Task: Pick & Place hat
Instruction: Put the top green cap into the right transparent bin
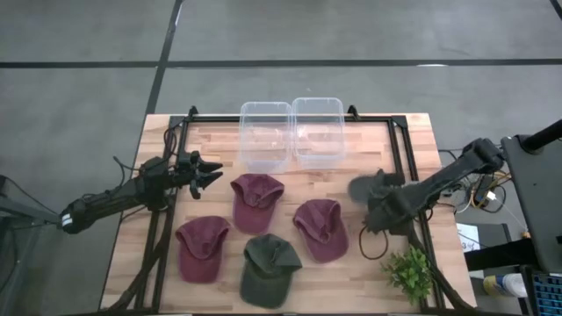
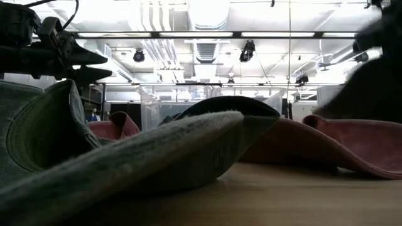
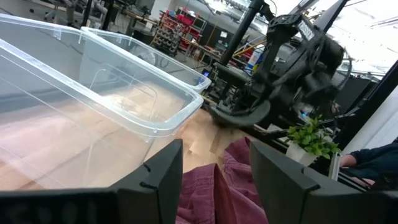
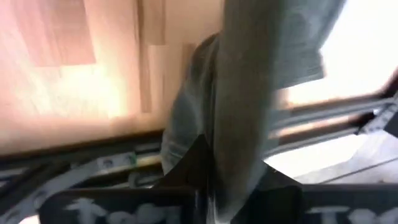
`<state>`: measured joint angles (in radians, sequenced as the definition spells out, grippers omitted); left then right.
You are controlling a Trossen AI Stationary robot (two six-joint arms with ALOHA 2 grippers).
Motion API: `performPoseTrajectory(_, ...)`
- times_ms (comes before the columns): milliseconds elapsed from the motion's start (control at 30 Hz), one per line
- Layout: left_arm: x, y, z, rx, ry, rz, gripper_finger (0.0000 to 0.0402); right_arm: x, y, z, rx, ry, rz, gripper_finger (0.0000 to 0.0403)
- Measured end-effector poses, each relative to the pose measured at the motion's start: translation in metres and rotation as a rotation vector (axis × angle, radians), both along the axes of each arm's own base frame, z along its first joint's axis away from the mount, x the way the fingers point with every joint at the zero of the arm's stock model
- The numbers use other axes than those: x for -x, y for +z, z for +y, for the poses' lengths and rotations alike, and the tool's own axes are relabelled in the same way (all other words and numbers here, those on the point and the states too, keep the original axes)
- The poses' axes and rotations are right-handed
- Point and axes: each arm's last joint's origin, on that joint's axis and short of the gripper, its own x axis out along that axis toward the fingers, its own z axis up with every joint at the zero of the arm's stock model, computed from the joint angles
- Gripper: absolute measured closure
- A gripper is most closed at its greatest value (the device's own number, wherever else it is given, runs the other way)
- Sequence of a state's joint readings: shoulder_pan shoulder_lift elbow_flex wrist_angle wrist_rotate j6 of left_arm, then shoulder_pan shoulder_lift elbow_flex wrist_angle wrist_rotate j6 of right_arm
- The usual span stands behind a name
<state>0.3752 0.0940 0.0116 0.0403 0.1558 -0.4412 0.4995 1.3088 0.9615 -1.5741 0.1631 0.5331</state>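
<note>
Five caps show. Three maroon caps [image 1: 255, 198], [image 1: 202, 247], [image 1: 320, 228] and an olive-green cap [image 1: 268, 268] lie on the wooden table. A dark grey cap [image 1: 376, 195] is in my right gripper [image 1: 391, 209], near the table's right side; in the low view it is a dark blur [image 2: 370, 81]. My left gripper [image 1: 209, 172] is open and hovers left of the far maroon cap, whose cloth [image 3: 205, 193] shows below its fingers [image 3: 214, 177]. It touches nothing. My right gripper is shut on the dark grey cap, pinching a fold of its cloth [image 4: 239, 149] between the two fingers. The fingers come from the table's right side, slanting down. The cap's brim [image 1: 361, 187] sticks out toward the table's middle, and the cap looks lifted off the table.
Two clear plastic bins [image 1: 265, 133], [image 1: 318, 128] stand side by side at the table's far edge. A small green plant [image 1: 410, 273] sits at the near right corner. A black frame rail [image 1: 413, 175] runs along the table's sides. Bare wood lies between the bins and the caps.
</note>
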Motion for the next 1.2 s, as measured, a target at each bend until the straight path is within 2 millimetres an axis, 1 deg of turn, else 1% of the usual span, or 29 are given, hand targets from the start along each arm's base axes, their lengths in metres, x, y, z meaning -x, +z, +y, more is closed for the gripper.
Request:
performPoseTrajectory(67, 0.0, 0.0, 0.0, 0.0, 0.0, 0.0, 0.0223, -0.002, 0.021, 0.001, -0.046, -0.03, -0.108, 0.0386)
performPoseTrajectory(167, 0.0, 0.0, 0.0, 0.0, 0.0, 0.0, 0.0223, -0.001, 0.057, 0.0, -0.118, -0.118, -0.315, 0.0387)
performPoseTrajectory(333, 0.0, 0.0, 0.0, -0.001, 0.0, -0.001, 0.0223, 0.005, 0.113, -0.008, -0.175, -0.273, -0.672, 0.0388)
performPoseTrajectory(500, 0.0, 0.0, 0.0, -0.001, 0.0, -0.001, 0.0223, 0.007, 0.155, -0.013, -0.259, -0.336, -1.029, 0.0389)
performPoseTrajectory(633, 0.0, 0.0, 0.0, -0.001, 0.0, -0.002, 0.0223, 0.004, 0.179, -0.017, -0.228, -0.343, -1.323, 0.0389)
performPoseTrajectory(700, 0.0, 0.0, 0.0, -0.001, 0.0, -0.002, 0.0223, 0.001, 0.188, -0.019, -0.173, -0.341, -1.44, 0.0389)
performPoseTrajectory(767, 0.0, 0.0, 0.0, -0.001, 0.0, -0.002, 0.0223, -0.003, 0.194, -0.021, -0.088, -0.329, -1.522, 0.0389)
performPoseTrajectory(867, 0.0, 0.0, 0.0, -0.001, 0.0, -0.002, 0.0223, -0.014, 0.199, -0.026, 0.09, -0.291, -1.573, 0.0389)
performPoseTrajectory(933, 0.0, 0.0, 0.0, -0.001, 0.0, -0.002, 0.0223, -0.025, 0.2, -0.03, 0.187, -0.27, -1.573, 0.0389)
performPoseTrajectory(1033, 0.0, 0.0, 0.0, 0.002, 0.0, -0.003, 0.0223, -0.047, 0.194, -0.038, 0.29, -0.252, -1.543, 0.0389)
performPoseTrajectory(1200, 0.0, 0.0, 0.0, 0.004, 0.0, -0.003, 0.0223, -0.079, 0.176, -0.064, 0.395, -0.292, -1.437, 0.039)
